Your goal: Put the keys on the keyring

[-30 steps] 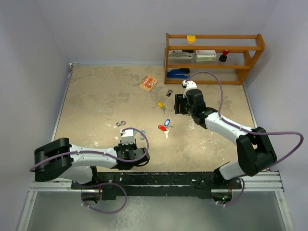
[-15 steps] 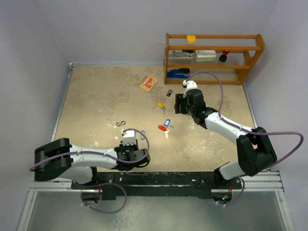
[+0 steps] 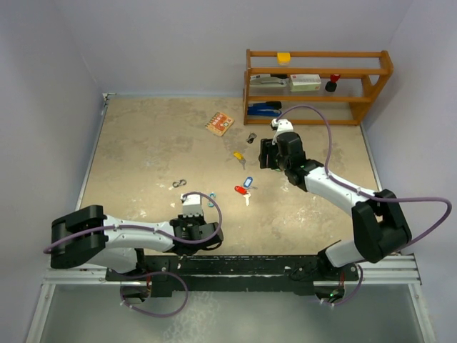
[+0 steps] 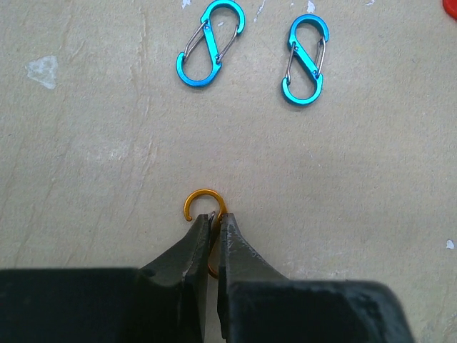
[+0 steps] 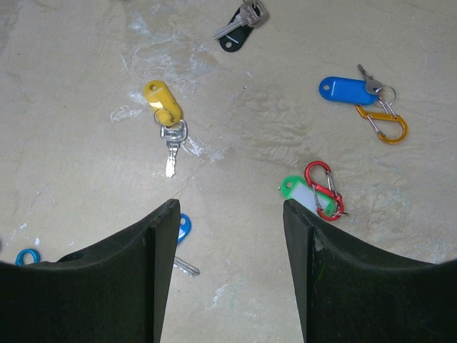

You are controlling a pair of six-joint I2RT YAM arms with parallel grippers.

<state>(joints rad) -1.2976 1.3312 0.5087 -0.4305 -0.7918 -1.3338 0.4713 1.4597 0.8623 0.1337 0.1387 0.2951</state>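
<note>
Orange wire is what the left fingers (image 4: 194, 246) have hold of: pressed all but together, their tips pinch the lower loop of an orange clip (image 4: 202, 198) that lies flat on the bench (image 4: 107, 157), with its upper loop showing just ahead of them. Farther out, well apart from it, two blue clips (image 4: 209, 44) lie side by side. The right fingers (image 5: 161, 243) stand wide apart with nothing between them, hanging above the scattered keys and touching none. Near one finger lies a green-tagged key (image 5: 298, 191) joined to a red clip (image 5: 325, 189); a second blue tag (image 5: 183, 227) peeps out from behind the other. Ahead lies the yellow-tagged key (image 5: 166, 107), farther still the black-tagged key (image 5: 239, 32), and off to one side the blue-tagged key (image 5: 348, 88) with another orange clip (image 5: 385, 125) at its ring. The bench is mottled beige, scuffed with pale marks. From above, a small patterned card (image 3: 220, 123) lies toward the back, a wooden shelf (image 3: 318, 71) stands at the far right corner, and plain pale walls close the space in.
</note>
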